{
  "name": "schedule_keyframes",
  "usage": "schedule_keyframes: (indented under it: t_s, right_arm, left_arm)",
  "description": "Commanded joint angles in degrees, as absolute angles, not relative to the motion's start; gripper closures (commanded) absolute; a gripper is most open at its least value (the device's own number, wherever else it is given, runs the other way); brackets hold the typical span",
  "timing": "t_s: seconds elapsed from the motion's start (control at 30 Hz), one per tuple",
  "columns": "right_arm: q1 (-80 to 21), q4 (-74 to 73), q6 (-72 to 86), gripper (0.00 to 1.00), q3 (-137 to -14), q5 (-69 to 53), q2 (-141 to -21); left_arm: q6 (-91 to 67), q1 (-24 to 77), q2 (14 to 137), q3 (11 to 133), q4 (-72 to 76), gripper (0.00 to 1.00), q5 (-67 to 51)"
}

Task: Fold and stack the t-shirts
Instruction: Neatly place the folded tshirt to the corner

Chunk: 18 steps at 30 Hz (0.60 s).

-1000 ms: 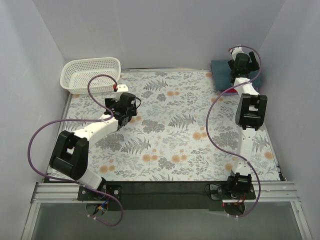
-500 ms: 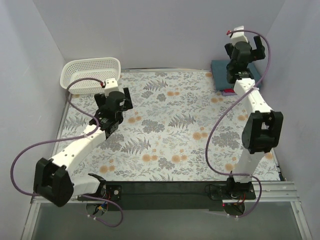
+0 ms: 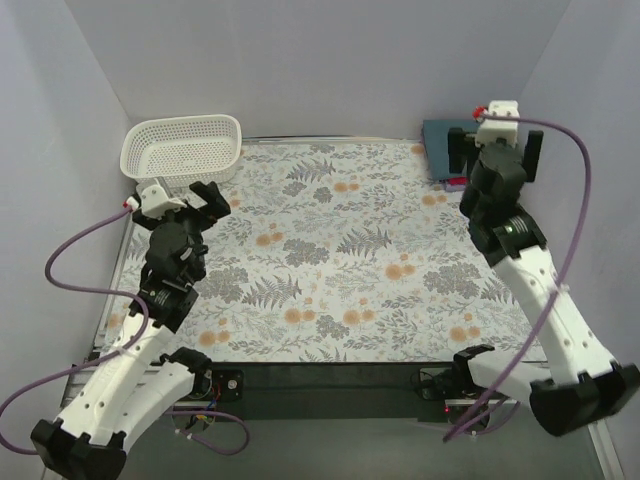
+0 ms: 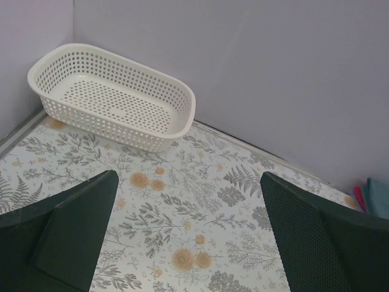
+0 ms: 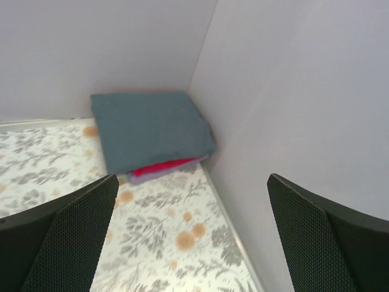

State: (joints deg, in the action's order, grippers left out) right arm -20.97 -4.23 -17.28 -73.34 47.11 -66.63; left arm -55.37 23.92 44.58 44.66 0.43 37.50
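T-shirt stack (image 5: 152,131) sits in the far right corner: blue-grey shirt (image 5: 149,125) on top, red shirt (image 5: 161,166) under it, lavender shirt (image 5: 141,177) lowest. Right gripper (image 3: 496,150) hovers near it, jaws wide, empty. Left gripper (image 3: 185,200) same, near the basket (image 4: 182,100). Looks done: lift clear, don't nudge the pile.

Blue-grey shirt (image 5: 152,128) folded square, top of stack, far right corner, red shirt (image 5: 163,166) beneath, lavender shirt (image 5: 141,178) at bottom, edges showing

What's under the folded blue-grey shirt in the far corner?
Beneath the blue-grey shirt the edge of a red shirt shows, and under it the edge of a lavender shirt. The rest of both is covered.
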Motion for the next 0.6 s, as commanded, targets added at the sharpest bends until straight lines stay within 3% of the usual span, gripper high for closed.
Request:
schedule_keyframes:
  t_s: [0.0,0.2,0.57]
  right_arm:
    - [-20.7,-11.9,-2.7,0.02,-66.7,40.4,-53.3]
    - [-20.7,-14.8,-0.4,0.02,-57.5,31.0,-36.5]
    - [-20.7,-19.0,-0.4,0.02,-39.6,34.8,-16.3]
  left_arm:
    - [-55.8,23.7,39.7,41.6,3.7,0.02,39.0]
    - [-59.5,23.6,31.0,38.9,-3.5,0.02,38.6]
    - [-59.3,23.7,14.0,27.3,-8.0,0.02,31.5]
